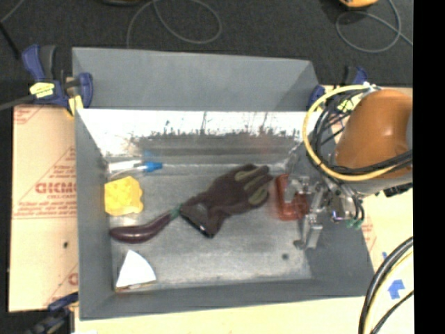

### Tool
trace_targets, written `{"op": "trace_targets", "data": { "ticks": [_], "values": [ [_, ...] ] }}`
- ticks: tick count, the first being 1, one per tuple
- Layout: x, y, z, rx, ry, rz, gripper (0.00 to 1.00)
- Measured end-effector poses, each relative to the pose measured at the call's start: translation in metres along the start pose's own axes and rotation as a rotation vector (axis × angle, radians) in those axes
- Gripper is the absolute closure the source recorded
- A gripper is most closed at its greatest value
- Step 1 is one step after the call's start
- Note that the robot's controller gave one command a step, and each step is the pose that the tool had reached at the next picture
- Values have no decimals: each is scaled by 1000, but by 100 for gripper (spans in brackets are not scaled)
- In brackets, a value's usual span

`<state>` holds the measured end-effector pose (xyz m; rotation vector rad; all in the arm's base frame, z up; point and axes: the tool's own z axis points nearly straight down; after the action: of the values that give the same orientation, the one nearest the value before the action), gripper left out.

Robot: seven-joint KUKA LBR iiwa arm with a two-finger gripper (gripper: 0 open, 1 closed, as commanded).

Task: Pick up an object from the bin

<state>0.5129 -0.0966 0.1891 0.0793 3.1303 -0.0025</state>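
Observation:
My gripper [300, 214] is low at the bin's right side, open, with one finger [300, 184] toward the back and the other [304, 239] toward the front. A small red object [284, 200] stands on the floor at the gap between them, on its left side; I cannot tell whether either finger touches it. A dark brown glove [226, 197] lies just left of the red object, its fingertips pointing toward the gripper.
At the left lie a yellow sponge-like lump [124, 195], a dark purple aubergine-shaped toy [140, 229], a white triangular piece [135, 269] and a pen with a blue cap [135, 166] by the back wall. The bin's right wall is close behind the gripper.

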Motion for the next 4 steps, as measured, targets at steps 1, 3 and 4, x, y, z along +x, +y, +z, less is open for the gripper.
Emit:
{"op": "trace_targets", "data": {
  "ticks": [1,3,4],
  "values": [
    [-14,4,54,0,1,39,0],
    [-41,4,74,1,-8,49,0],
    [-68,15,105,1,-3,154,0]
  ]
}}
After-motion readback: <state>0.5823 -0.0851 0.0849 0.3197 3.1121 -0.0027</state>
